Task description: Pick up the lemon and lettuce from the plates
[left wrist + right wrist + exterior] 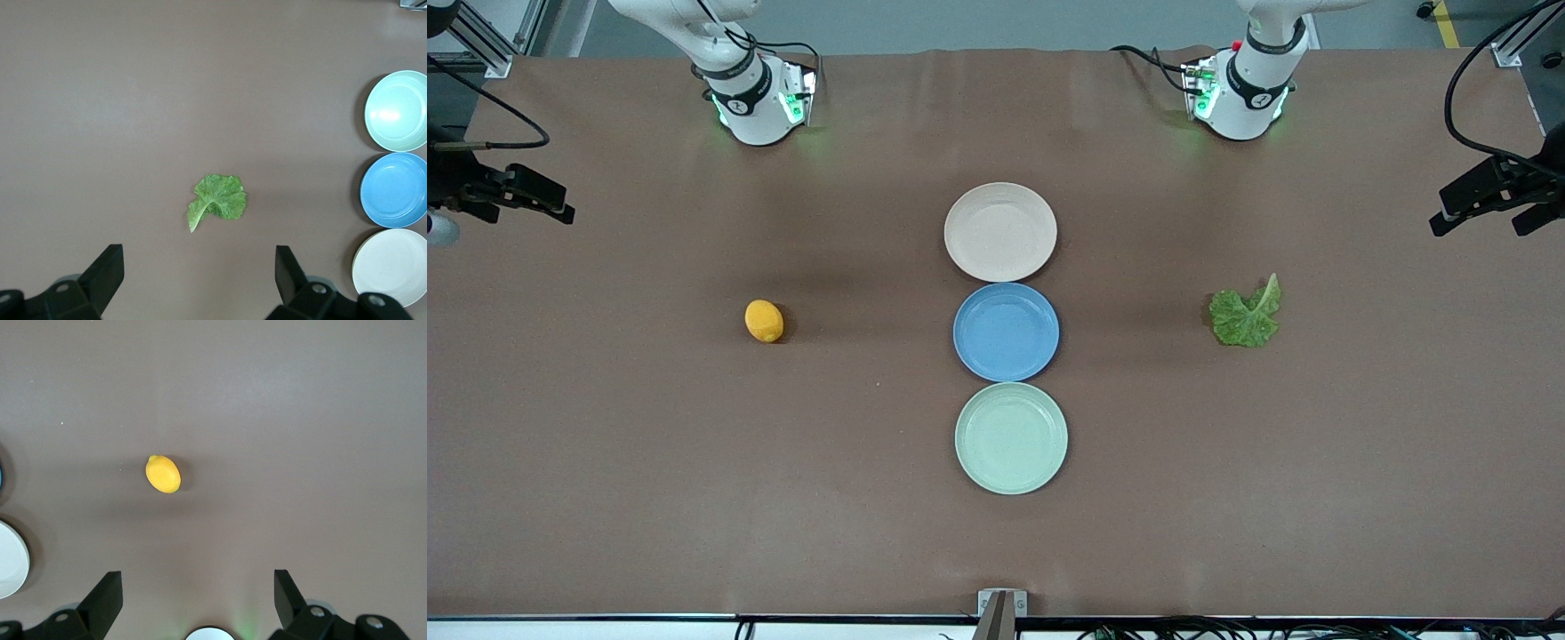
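Observation:
The lemon (764,321) lies on the bare table toward the right arm's end, beside the row of plates and off them. It also shows in the right wrist view (163,474). The lettuce (1246,314) lies on the bare table toward the left arm's end and also shows in the left wrist view (217,199). The beige-pink plate (1000,231) and the mint green plate (1011,437) hold nothing. My left gripper (200,253) is open and empty, high over the table above the lettuce. My right gripper (198,576) is open and empty, high over the table above the lemon.
A blue plate (1006,332) with nothing on it sits between the two pale plates. The arm bases (758,102) (1240,93) stand along the table's farthest edge. My black grippers reach in at both ends of the table.

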